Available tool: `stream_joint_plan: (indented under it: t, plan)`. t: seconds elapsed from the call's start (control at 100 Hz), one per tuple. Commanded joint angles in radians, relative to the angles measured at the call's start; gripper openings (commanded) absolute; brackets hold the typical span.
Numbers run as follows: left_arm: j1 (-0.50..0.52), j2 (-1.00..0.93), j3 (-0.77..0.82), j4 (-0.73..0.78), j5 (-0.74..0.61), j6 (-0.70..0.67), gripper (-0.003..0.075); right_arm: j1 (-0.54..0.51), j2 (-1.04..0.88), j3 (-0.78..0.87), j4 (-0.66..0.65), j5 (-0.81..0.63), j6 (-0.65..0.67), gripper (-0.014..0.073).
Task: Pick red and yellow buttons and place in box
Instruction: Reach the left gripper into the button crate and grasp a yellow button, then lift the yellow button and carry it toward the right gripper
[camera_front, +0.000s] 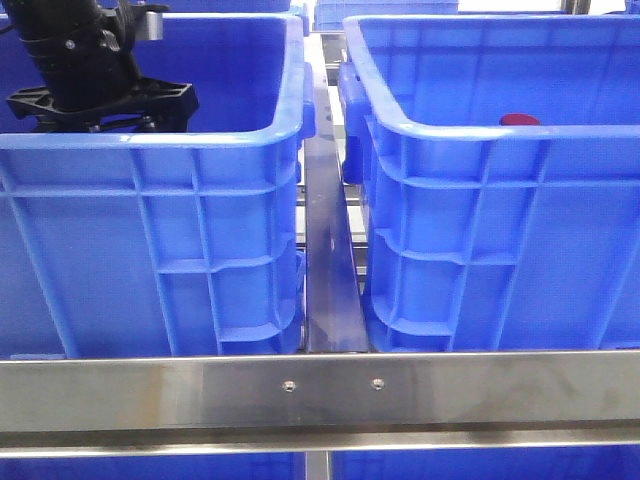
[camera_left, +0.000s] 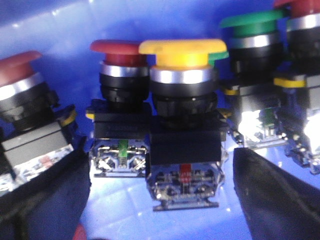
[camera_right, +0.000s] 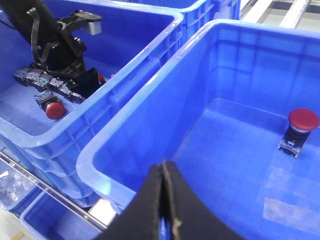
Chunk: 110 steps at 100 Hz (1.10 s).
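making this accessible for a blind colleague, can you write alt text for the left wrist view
A yellow mushroom-head push button lies on its side between the open black fingers of the left gripper, a red one touching beside it. More red and green push buttons line the blue plastic crate.

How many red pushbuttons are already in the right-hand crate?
1. A single red pushbutton stands on the floor of the right crate, near its far wall; the front view shows only its cap. The nearest floor strip is hidden.
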<state>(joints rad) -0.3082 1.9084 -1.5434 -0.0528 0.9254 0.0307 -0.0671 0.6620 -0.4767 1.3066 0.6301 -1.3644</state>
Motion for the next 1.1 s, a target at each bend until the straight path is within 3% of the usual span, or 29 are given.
stream_joint_plan:
  t: [0.0, 0.28, 0.52, 0.59, 0.84, 1.09]
  plan:
    - [0.001, -0.040, -0.031, -0.014, -0.036, -0.009, 0.0554, -0.004, -0.003, -0.026, 0.043, -0.008, -0.008, -0.0069]
    - [0.001, -0.033, -0.031, -0.014, -0.040, -0.009, 0.0527, -0.004, -0.003, -0.026, 0.044, -0.008, -0.008, -0.0069]
    - [0.001, -0.033, -0.031, -0.015, -0.053, -0.009, 0.0209, -0.004, -0.003, -0.026, 0.044, -0.008, -0.008, -0.0069]
    - [-0.001, -0.033, -0.031, -0.015, -0.061, -0.009, 0.0152, -0.004, -0.003, -0.026, 0.044, -0.008, -0.008, -0.0069]
    - [-0.011, -0.076, -0.031, -0.027, -0.065, 0.017, 0.0137, -0.004, -0.003, -0.026, 0.044, -0.008, -0.008, -0.0069]
    - [-0.038, -0.208, -0.031, -0.237, -0.063, 0.176, 0.0136, -0.004, -0.003, -0.026, 0.044, -0.008, -0.008, -0.0069]
